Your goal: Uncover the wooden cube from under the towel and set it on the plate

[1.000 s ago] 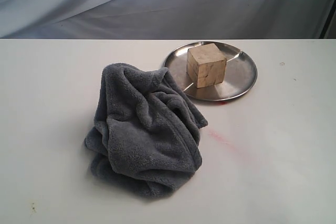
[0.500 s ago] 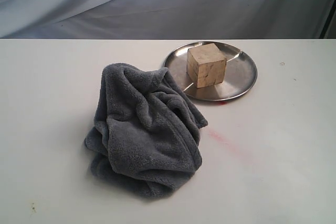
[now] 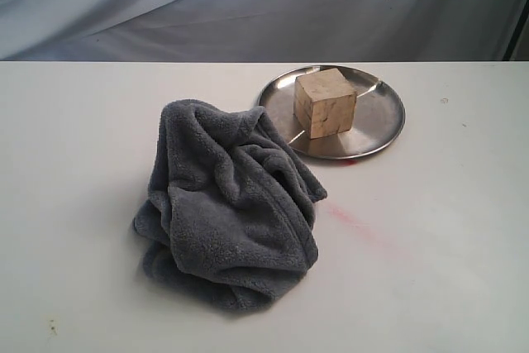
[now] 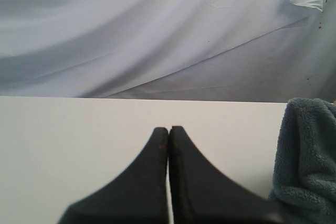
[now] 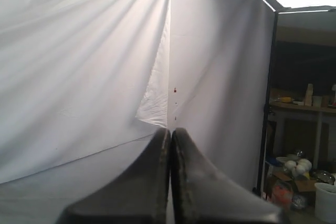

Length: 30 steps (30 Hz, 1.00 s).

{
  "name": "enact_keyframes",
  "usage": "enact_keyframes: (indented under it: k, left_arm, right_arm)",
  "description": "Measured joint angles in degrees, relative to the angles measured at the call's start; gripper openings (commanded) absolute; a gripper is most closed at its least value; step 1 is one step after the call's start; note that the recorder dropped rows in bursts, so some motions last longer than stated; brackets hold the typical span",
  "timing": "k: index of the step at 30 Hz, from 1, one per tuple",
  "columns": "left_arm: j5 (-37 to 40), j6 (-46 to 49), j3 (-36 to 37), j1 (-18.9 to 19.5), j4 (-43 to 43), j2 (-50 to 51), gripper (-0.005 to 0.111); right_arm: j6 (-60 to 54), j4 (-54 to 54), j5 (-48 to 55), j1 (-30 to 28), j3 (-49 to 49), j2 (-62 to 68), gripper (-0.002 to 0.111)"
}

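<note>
The pale wooden cube point(image 3: 325, 102) stands on the round silver plate point(image 3: 380, 126) at the back right of the white table. In front and to the left of the plate lies the blue-grey towel point(image 3: 225, 202) in a crumpled heap, its far edge touching the plate's rim. No arm shows in the exterior view. My left gripper point(image 4: 168, 128) is shut on nothing, held well above bare table and pointing level across it, with an edge of the towel point(image 4: 307, 156) off to one side. My right gripper point(image 5: 170, 129) is shut and empty, pointing at the white backdrop.
A faint red smear point(image 3: 351, 221) marks the table to the right of the towel. A white cloth backdrop point(image 3: 264, 6) hangs behind the table. The right wrist view shows a dark frame post point(image 5: 266, 114) and cluttered shelves point(image 5: 302, 177) beyond it.
</note>
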Motion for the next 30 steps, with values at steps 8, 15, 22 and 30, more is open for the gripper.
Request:
enact_keyframes:
  k: [8,15,22,30]
  left_arm:
    - [0.0,0.0,0.0,0.0,0.0,0.0,0.001]
    - [0.0,0.0,0.0,0.0,0.0,0.0,0.001]
    - [0.0,0.0,0.0,0.0,0.0,0.0,0.001]
    - [0.0,0.0,0.0,0.0,0.0,0.0,0.001]
  right_arm:
    - [-0.1,0.6,8.3,0.0,0.0,-7.4,0.000]
    - [-0.1,2.1,13.9,0.0,0.0,-9.9,0.000]
    - [-0.1,3.1,17.3,0.0,0.1,-9.9,0.000]
    - [-0.1,8.1,16.8,0.8,9.8,-9.9,0.000]
